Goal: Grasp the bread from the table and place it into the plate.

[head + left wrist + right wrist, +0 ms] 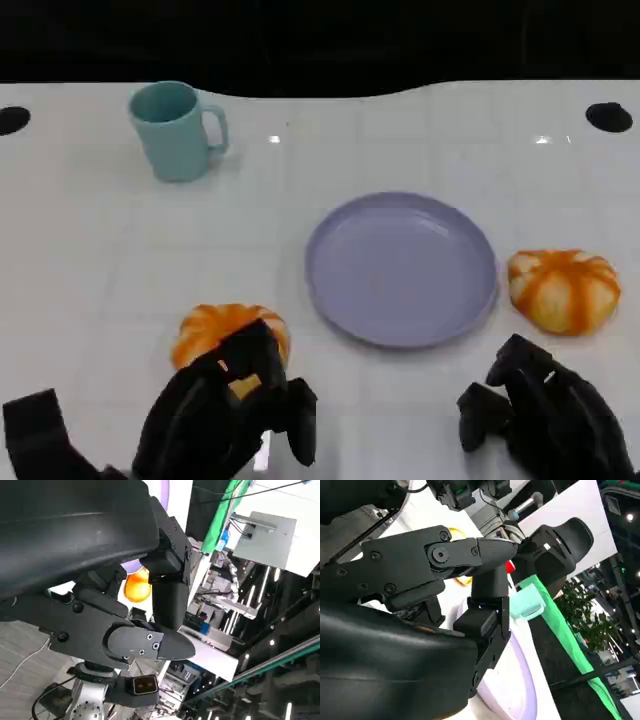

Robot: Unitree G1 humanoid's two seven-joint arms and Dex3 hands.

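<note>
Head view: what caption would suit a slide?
Left hand reaches orange bread beside empty lilac plate.

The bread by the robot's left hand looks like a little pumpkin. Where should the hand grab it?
Probably from above, fingers closing around the round sides of the bread. It sits flat like a dome, with the left hand already just in front of it.

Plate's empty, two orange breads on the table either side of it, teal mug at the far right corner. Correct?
One slip: the teal mug stands at the far left of the table, not the far right, as the head view shows. The rest holds: the plate is empty, one bread lies to its left by the left hand and the other bread to its right.
</note>
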